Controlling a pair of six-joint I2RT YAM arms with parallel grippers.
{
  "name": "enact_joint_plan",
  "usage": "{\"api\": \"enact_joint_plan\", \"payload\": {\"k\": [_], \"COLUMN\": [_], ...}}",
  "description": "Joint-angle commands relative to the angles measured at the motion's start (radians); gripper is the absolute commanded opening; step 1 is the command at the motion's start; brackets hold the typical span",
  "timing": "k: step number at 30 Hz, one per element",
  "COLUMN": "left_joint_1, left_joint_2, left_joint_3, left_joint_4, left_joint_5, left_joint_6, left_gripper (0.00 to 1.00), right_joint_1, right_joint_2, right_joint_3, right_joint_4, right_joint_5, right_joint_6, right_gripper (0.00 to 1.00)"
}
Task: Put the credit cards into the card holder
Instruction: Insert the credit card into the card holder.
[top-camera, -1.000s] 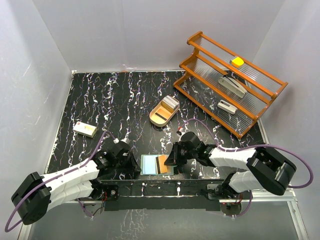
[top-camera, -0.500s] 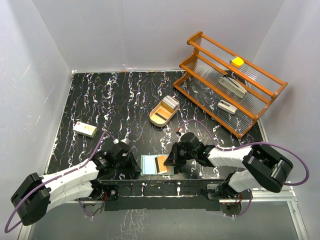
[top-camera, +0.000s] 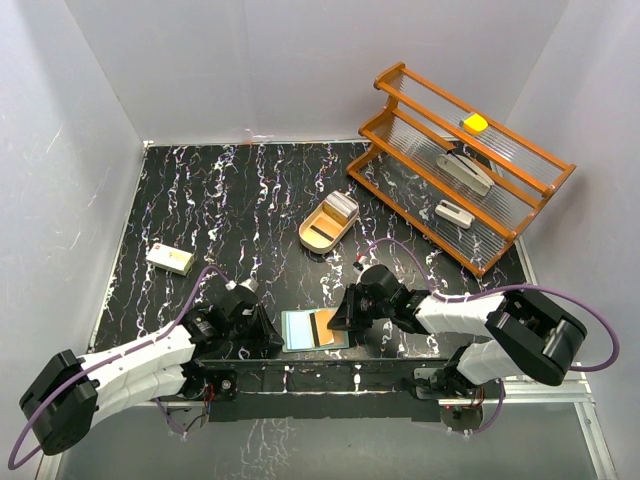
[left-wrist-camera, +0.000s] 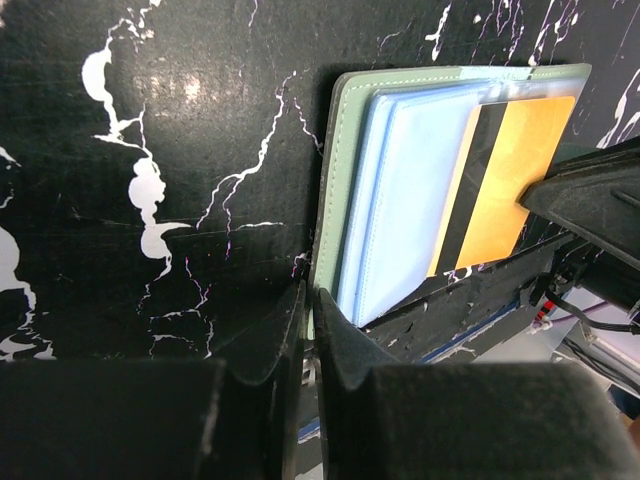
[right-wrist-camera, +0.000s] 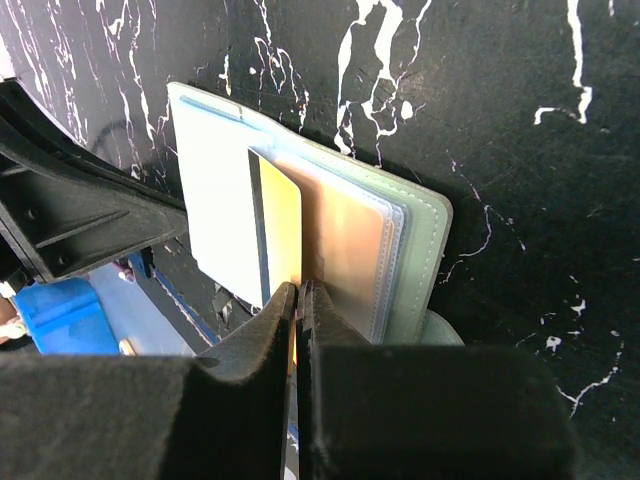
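The card holder (top-camera: 295, 330) lies open on the black worktop (top-camera: 250, 200), right at the near edge, between the two arms. Its green cover faces down and its pale blue pockets face up.

An orange card (top-camera: 327, 332) with a black stripe lies on the right half of the card holder. It is partly inside a pocket, and one end sticks out.

The right gripper (top-camera: 342, 318) comes in from the right. In the right wrist view its two fingers are pressed together on the end of the orange card (right-wrist-camera: 283, 225), so the right gripper (right-wrist-camera: 300, 300) is pinching it.

The left gripper (top-camera: 272, 338) is at the left side of the card holder. In the left wrist view the left gripper (left-wrist-camera: 310, 320) is almost closed, and the green edge of the card holder (left-wrist-camera: 328, 200) runs in between its fingers. It looks like it is pinching that edge.

Farther away, near the middle of the worktop, sits an oval wooden tray (top-camera: 310, 232) with a small stack of pale cards (top-camera: 343, 207) in its far end. A small white box (top-camera: 170, 258) lies to the left. An orange rack (top-camera: 400, 100) stands at the far right.
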Motion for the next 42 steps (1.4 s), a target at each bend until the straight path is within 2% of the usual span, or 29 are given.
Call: {"api": "enact_joint_plan", "payload": {"k": [1,19,34,42], "left_joint_1": [-0.005,-0.005,-0.006,-0.005], "left_joint_2": [-0.014,-0.003,0.004,-0.005], "left_joint_3": [-0.022,-0.028,-0.025,-0.031], "left_joint_4": [-0.006,0.026,0.028,0.023], "left_joint_5": [0.027,0.04,0.042,0.036], "left_joint_6": [-0.017,-0.025,-0.023,-0.017], "left_gripper": [0.08,0.08,0.09,0.08], "right_joint_1": [-0.001,0.005,0.064,0.075], "right_joint_2": [-0.019,0.024,0.059,0.032], "right_joint_3": [0.009,0.02,0.06,0.117], "right_joint_4": [0.038,0.065,0.032,-0.092], "right_joint_5": [0.036,0.019,0.065,0.123], "right_joint_6": [0.009,0.045,0.07,0.038], "right_gripper": [0.0,0.0,0.0,0.19]}}
